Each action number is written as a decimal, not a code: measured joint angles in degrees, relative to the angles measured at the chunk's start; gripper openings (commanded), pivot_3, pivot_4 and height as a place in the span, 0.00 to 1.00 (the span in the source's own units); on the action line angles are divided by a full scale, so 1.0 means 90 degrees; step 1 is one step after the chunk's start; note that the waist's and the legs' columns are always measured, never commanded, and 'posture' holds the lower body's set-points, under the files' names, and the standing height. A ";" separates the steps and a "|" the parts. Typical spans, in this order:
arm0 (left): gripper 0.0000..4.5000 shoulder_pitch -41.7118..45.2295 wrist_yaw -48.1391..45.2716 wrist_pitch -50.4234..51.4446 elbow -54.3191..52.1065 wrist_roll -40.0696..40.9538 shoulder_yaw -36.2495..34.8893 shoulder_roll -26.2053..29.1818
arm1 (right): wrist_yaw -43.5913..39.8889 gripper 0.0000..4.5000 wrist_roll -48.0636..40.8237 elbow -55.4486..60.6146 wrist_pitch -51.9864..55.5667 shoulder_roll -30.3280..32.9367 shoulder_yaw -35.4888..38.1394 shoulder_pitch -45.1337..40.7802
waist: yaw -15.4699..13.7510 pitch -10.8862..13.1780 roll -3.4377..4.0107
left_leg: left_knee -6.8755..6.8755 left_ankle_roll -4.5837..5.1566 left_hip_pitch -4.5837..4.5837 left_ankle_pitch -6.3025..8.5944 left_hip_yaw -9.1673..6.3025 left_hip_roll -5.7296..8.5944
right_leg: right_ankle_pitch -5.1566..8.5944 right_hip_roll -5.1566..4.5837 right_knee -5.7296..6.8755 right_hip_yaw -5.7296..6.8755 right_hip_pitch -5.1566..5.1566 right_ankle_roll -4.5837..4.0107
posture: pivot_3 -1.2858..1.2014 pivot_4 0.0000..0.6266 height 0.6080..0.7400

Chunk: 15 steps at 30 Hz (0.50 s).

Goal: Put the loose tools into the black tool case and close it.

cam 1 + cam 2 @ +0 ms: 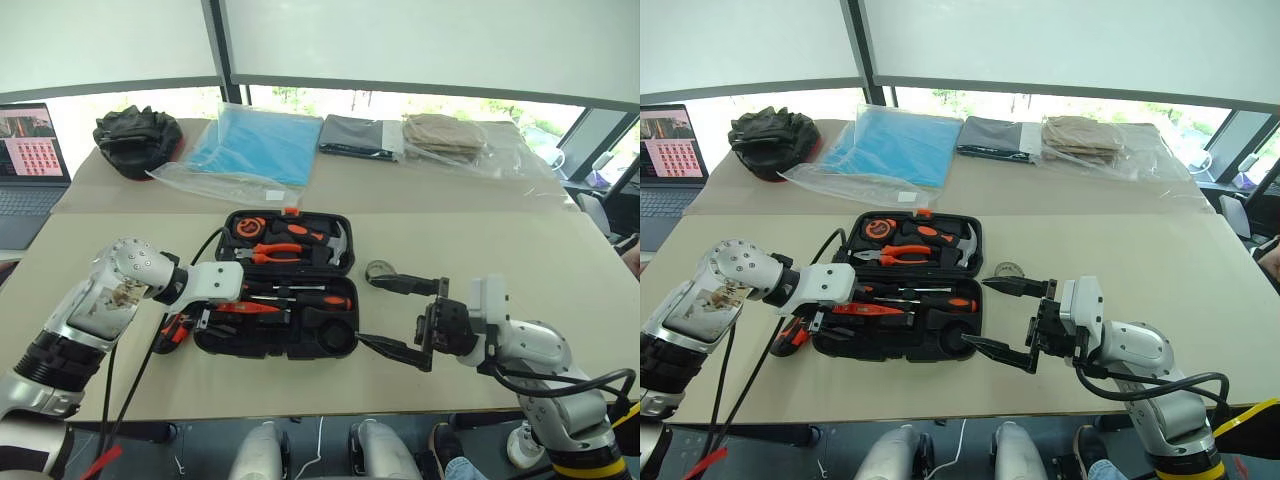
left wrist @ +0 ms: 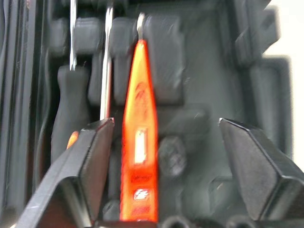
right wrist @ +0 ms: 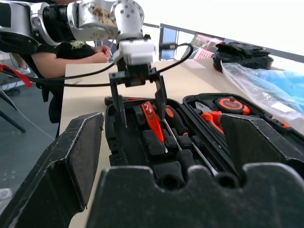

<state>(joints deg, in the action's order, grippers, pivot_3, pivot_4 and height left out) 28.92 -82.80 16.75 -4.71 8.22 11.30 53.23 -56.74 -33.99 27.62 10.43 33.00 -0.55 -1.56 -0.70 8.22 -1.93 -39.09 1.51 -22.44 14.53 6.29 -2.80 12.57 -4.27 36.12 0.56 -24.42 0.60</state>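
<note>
Lying open on a beige tabletop (image 1: 480,250), a black hard-plastic clamshell tool case (image 1: 283,345) with rounded corners and moulded slots is seen; no writing on it can be read. A slim all-orange tester pen (image 2: 139,142), smooth and tapering to a metal tip, is seated in a slot of the near half; pale markings on it are too blurred to read. The left gripper (image 3: 138,102) is spread above the pen, one black finger either side, nothing pinched. Orange-handled pliers (image 1: 275,252) are lodged in the far half. The right gripper (image 1: 400,315) is held wide apart beside the case's right end, empty.
</note>
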 measured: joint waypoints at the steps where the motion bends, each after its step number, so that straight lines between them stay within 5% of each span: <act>1: 0.82 0.0030 0.0004 -0.0010 -0.0006 0.0142 -0.0128 -0.0053 | -0.0016 1.00 0.0000 -0.0008 0.0003 0.0000 -0.0001 0.0000 | -0.0006 0.0000 0.0000 | 0.0000 0.0000 0.0001 0.0000 -0.0001 0.0001 | 0.0000 -0.0002 0.0000 0.0002 0.0002 0.0001 | 0.52 0.24 1.00; 4: 0.66 0.0079 0.0099 -0.0396 0.0240 0.0218 -0.0298 -0.0161 | -0.0049 1.00 0.0000 -0.0023 0.0005 0.0000 -0.0003 0.0000 | 0.0000 0.0000 0.0000 | -0.0001 0.0000 0.0005 0.0000 0.0000 0.0007 | 0.0000 -0.0003 -0.0001 0.0000 0.0006 0.0004 | 0.52 0.24 1.00; 12: 0.03 -0.0480 0.0229 -0.1596 0.1376 0.0859 -0.0739 -0.1167 | -0.0012 1.00 0.0132 -0.0212 -0.0066 -0.0138 -0.0083 -0.0048 | 0.0020 0.0003 -0.0005 | -0.0001 0.0000 0.0002 0.0000 0.0001 0.0004 | -0.0011 0.0001 -0.0001 0.0002 0.0003 -0.0017 | 0.52 0.24 1.00; 15: 0.01 -0.0678 0.0170 -0.2004 0.1731 0.0850 -0.0776 -0.1155 | 0.0020 1.00 0.0190 -0.0288 -0.0135 -0.0190 -0.0083 -0.0055 | 0.0017 0.0004 -0.0006 | 0.0000 0.0000 0.0003 0.0000 0.0002 0.0004 | -0.0011 -0.0001 -0.0001 0.0004 0.0004 -0.0017 | 0.52 0.24 1.00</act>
<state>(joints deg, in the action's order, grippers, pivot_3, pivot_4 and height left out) 22.81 -81.28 -1.28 10.86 15.87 4.31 42.84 -56.56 -32.29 25.03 9.22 31.29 -1.29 -2.06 -0.55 8.25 -1.99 -39.09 1.51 -22.41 14.53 6.30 -2.76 12.47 -4.27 36.11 0.59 -24.39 0.45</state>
